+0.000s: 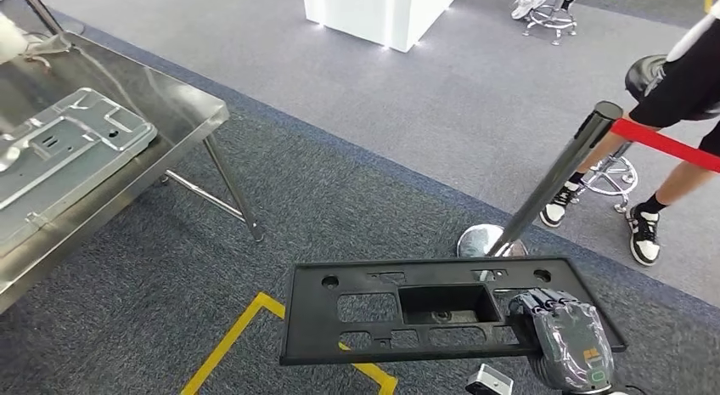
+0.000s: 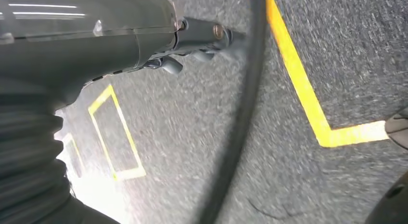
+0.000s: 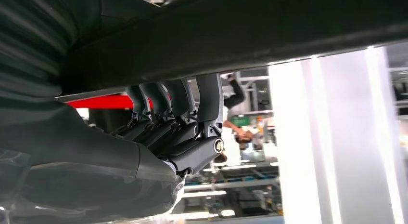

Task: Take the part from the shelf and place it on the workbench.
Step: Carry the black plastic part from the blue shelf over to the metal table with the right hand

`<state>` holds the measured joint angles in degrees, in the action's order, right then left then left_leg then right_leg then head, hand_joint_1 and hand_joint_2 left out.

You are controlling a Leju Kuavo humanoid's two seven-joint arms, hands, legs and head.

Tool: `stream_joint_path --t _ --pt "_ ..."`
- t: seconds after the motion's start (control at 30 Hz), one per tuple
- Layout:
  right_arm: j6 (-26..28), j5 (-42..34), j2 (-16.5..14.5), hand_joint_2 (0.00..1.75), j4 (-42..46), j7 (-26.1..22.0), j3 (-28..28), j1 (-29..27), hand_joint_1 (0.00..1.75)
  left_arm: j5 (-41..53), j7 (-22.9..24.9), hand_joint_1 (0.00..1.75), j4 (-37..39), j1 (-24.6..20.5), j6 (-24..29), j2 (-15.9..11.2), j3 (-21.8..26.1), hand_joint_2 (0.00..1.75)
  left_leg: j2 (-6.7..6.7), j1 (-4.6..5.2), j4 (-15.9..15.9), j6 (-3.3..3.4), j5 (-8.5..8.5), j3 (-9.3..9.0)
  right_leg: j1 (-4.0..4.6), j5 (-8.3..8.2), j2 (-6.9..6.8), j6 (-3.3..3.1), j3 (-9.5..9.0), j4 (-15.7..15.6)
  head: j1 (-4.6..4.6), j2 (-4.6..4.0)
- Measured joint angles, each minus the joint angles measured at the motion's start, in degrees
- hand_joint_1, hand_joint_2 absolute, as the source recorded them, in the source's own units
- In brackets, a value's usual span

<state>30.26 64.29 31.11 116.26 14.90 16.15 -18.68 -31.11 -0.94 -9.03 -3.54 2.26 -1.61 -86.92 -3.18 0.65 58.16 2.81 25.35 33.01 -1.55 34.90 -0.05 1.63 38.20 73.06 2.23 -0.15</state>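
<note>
The part (image 1: 365, 310) is a flat black plastic panel with several cut-outs, held level over the carpet at the bottom of the head view. My right hand (image 1: 569, 340) grips its right end, and in the right wrist view the fingers (image 3: 178, 113) curl up against the panel's dark underside (image 3: 269, 31). The workbench (image 1: 182, 115) is a shiny steel table at the left, well apart from the part. My left hand (image 2: 144, 36) hangs over the grey carpet with nothing in it and its fingers loose.
A grey metal panel (image 1: 59, 153) lies on the workbench. A slanting barrier post (image 1: 552, 178) with a red belt (image 1: 666, 144) stands just beyond the part. A person (image 1: 679, 89) sits by a stool (image 1: 611, 174) at the right. Yellow tape (image 1: 229, 340) marks the carpet.
</note>
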Motion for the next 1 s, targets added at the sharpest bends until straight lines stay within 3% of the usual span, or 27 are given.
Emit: stream_joint_path --t 0.03,0.1,0.17,0.23,0.27,0.33,0.4,0.47,0.5,0.53,0.6,0.67,0.73,0.77,0.83,0.9,0.97,1.0 --pt "-0.15 -0.45 -0.09 1.75 -0.45 -0.38 0.03 0.65 1.59 0.04 -0.07 0.0 0.0 -0.02 -0.11 -0.01 -0.04 1.75 -0.83 -0.14 0.33 -0.24 0.19 -0.02 -0.23 -2.23 0.26 0.2 -0.94 -2.66 0.0 0.0" --pt "-0.63 -1.42 -0.81 1.75 -2.08 -1.66 0.15 2.77 1.59 0.16 -0.21 0.0 0.0 -0.17 -0.45 -0.18 -0.17 1.75 -2.29 -0.38 1.43 -1.01 0.76 0.33 -0.75 -5.66 2.4 0.53 -3.6 -9.16 0.0 0.0" --pt "-1.52 -2.1 -2.26 1.75 -4.53 -3.13 0.29 5.41 1.59 0.45 -0.02 0.0 0.0 -0.5 -0.91 -0.5 -0.37 1.75 -3.43 -0.44 2.15 -1.77 1.06 1.07 -0.77 -6.29 3.66 0.26 -4.57 -11.82 0.0 0.0" --pt "-2.43 -2.41 -3.83 1.75 -7.04 -4.28 0.38 7.97 1.59 0.87 0.55 0.0 0.0 -0.71 -1.2 -0.66 -0.61 1.75 -4.38 -0.6 2.2 -2.28 0.97 1.58 -0.55 -6.33 2.48 -0.55 -4.46 -11.89 0.0 0.0" --pt "-2.73 -2.47 -4.51 1.75 -8.07 -4.7 0.41 9.1 1.59 0.99 0.87 0.0 0.0 -0.75 -1.21 -0.68 -0.73 1.75 -3.91 -0.66 2.56 -2.49 1.15 1.79 -0.52 -6.36 1.87 -0.95 -4.53 -11.96 0.01 0.0" --pt "-3.13 -2.52 -5.62 1.75 -9.48 -5.34 0.48 10.71 1.59 1.02 1.3 0.0 0.0 -0.9 -1.08 -0.69 -0.89 1.75 -1.13 -0.66 5.77 -2.89 2.94 3.18 -0.45 -6.35 0.47 -1.65 -4.73 -12.12 0.01 0.0" --pt "-3.4 -2.52 -6.49 1.75 -10.53 -5.78 0.54 11.55 1.59 0.85 1.5 0.0 0.0 -1.14 -0.88 -0.66 -0.93 1.75 1.77 -0.72 12.74 -3.17 6.27 6.68 -0.02 -6.14 -1.09 -2.09 -4.86 -12.13 0.01 0.0" --pt "-3.57 -2.49 -7.11 1.75 -11.46 -6.04 0.62 12.13 1.59 0.73 1.53 0.0 0.0 -1.19 -0.73 -0.62 -0.95 1.75 2.57 -0.8 17.86 -3.11 7.77 9.54 0.38 -5.87 -2.76 -2.32 -4.99 -12.13 0.01 0.0" --pt "-3.62 -2.46 -7.35 1.75 -11.85 -6.16 0.66 12.41 1.59 0.7 1.55 0.0 0.0 -1.15 -0.68 -0.6 -0.95 1.75 2.73 -0.75 17.56 -2.9 6.93 9.51 0.55 -5.7 -3.55 -2.37 -5.13 -12.13 0.01 0.0" --pt "-3.68 -2.43 -7.55 1.75 -12.15 -6.29 0.68 12.69 1.59 0.67 1.57 0.0 0.0 -1.08 -0.65 -0.6 -0.95 1.75 3.04 -0.62 15.06 -2.57 5.13 8.32 0.69 -5.49 -4.31 -2.39 -5.39 -12.13 0.01 0.0" --pt "-3.84 -2.39 -7.88 1.75 -12.59 -6.69 0.72 13.23 1.59 0.34 1.52 0.0 0.0 -1.01 -0.58 -0.62 -0.96 1.75 5.2 0.13 7.43 -1.57 1.65 4.53 0.93 -5.01 -5.77 -2.3 -6.07 -12.18 0.01 0.0" --pt "-4.05 -2.43 -8.09 1.75 -12.88 -7.25 0.8 13.65 1.59 -0.37 1.33 0.0 0.0 -1.01 -0.4 -0.62 -0.93 1.75 6.97 1.03 3.06 -0.76 0.68 2.48 0.99 -4.68 -7.06 -1.95 -6.54 -12.41 0.01 0.0" --pt "-4.16 -2.46 -8.16 1.75 -13.02 -7.79 1.03 13.85 1.59 -1.01 1.19 0.0 0.0 -0.75 -0.1 -0.61 -0.88 1.75 6.2 1.42 2.2 -0.29 0.77 2.24 0.92 -4.55 -8.33 -1.41 -7.08 -12.93 0.02 0.0" --pt "-4.14 -2.45 -8.14 1.75 -12.97 -7.94 1.16 13.77 1.59 -1.17 1.15 0.0 -0.01 -0.49 0.04 -0.52 -0.85 1.75 5.45 1.27 1.5 -0.14 0.49 1.75 0.83 -4.4 -8.28 -1.12 -7.48 -13.01 0.01 0.0" --pt "-3.93 -2.42 -7.97 1.75 -12.57 -8.07 1.33 13.15 1.59 -1.32 1.07 0.0 -0.02 -0.2 0.18 -0.31 -0.79 1.75 4.04 0.78 -0.1 0.25 -0.16 0.46 0.69 -3.16 -5.28 -0.63 -7.18 -11.24 0.0 0.0" --pt "-3.65 -2.46 -7.62 1.75 -11.99 -8.14 1.38 12.14 1.59 -1.36 1.02 0.0 -0.02 -0.2 0.24 -0.1 -0.77 1.75 2.68 0.45 -0.72 0.63 -0.39 -0.16 0.52 -0.36 -1.32 -0.39 -4.09 -5.38 0.0 0.0" --pt "-3.5 -2.7 -7.26 1.75 -11.69 -8.23 1.4 11.32 1.59 -1.4 1.0 0.0 -0.02 -0.2 0.32 0.09 -0.76 1.75 1.03 0.41 -0.55 0.75 -0.2 -0.21 0.33 1.11 -0.21 -0.12 -0.49 0.07 0.0 0.0" --pt "-3.48 -2.87 -7.09 1.75 -11.65 -8.31 1.41 11.09 1.59 -1.43 0.98 0.0 -0.02 -0.18 0.35 0.19 -0.75 1.75 0.12 0.35 -0.33 0.65 -0.03 -0.26 0.19 0.26 -0.1 0.07 0.24 0.41 0.0 0.0"
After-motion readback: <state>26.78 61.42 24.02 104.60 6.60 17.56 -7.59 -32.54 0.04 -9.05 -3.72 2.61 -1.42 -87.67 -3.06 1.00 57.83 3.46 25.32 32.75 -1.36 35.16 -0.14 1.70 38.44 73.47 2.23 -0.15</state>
